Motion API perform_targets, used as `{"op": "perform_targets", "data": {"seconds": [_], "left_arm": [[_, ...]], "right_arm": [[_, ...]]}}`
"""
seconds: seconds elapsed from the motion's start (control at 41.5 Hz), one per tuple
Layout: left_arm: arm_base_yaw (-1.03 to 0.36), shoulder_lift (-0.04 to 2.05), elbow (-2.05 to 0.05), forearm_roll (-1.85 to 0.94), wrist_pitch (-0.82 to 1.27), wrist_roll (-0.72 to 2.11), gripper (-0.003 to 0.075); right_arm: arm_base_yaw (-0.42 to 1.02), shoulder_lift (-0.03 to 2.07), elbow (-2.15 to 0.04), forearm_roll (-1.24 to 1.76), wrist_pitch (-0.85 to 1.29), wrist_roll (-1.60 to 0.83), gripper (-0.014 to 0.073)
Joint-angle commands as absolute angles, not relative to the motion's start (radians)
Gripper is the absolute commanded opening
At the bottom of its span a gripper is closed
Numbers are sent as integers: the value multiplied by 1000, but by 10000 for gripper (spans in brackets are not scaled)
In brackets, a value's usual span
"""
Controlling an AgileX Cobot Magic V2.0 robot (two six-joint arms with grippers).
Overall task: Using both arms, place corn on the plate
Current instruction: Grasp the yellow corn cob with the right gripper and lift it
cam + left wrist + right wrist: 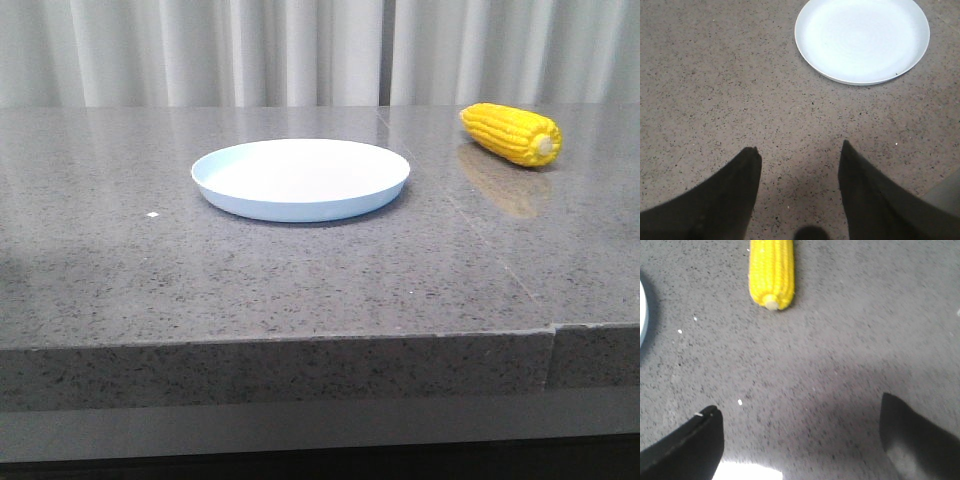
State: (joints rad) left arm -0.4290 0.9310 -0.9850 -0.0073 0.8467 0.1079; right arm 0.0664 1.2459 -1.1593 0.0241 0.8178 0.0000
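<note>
The yellow corn [512,134] lies on the grey stone table at the far right, pale cut end toward me. The pale blue-white plate [300,178] sits near the table's middle, with nothing on it. No gripper shows in the front view. In the left wrist view my left gripper [799,151] is open over bare table, the plate [862,39] well beyond its fingertips. In the right wrist view my right gripper [800,410] is open wide over bare table, the corn [772,272] beyond it and apart from both fingers; the plate's rim [642,315] shows at the edge.
The grey speckled stone table [320,270] has a front edge near me and a seam [500,260] running from the front right toward the back. White curtains [300,50] hang behind the table. A small white speck [152,214] lies left of the plate.
</note>
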Motion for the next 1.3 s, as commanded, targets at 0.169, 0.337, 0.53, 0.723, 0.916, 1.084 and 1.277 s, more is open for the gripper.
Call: {"op": "perform_targets", "data": {"seconds": [0.169, 0.337, 0.53, 0.723, 0.916, 1.084, 1.277], "left_arm": [[-435, 920, -1010, -18, 784, 97, 356], [-435, 920, -1010, -18, 784, 97, 356], [-435, 920, -1010, -18, 784, 97, 356], [-435, 920, -1010, -18, 784, 97, 356], [-435, 920, -1010, -18, 784, 97, 355], [-435, 920, -1010, -18, 784, 97, 355], [-435, 920, -1010, -18, 784, 97, 355]], "right_arm": [[96, 1500, -1445, 37, 822, -21, 654], [99, 1665, -1607, 44, 831, -21, 654], [99, 1832, -1743, 44, 815, -21, 654], [102, 1944, -1814, 44, 769, -21, 654], [104, 1988, -1815, 44, 736, -21, 587], [110, 1984, -1815, 44, 760, -22, 274], [152, 1904, -1815, 47, 826, -23, 224]]}}
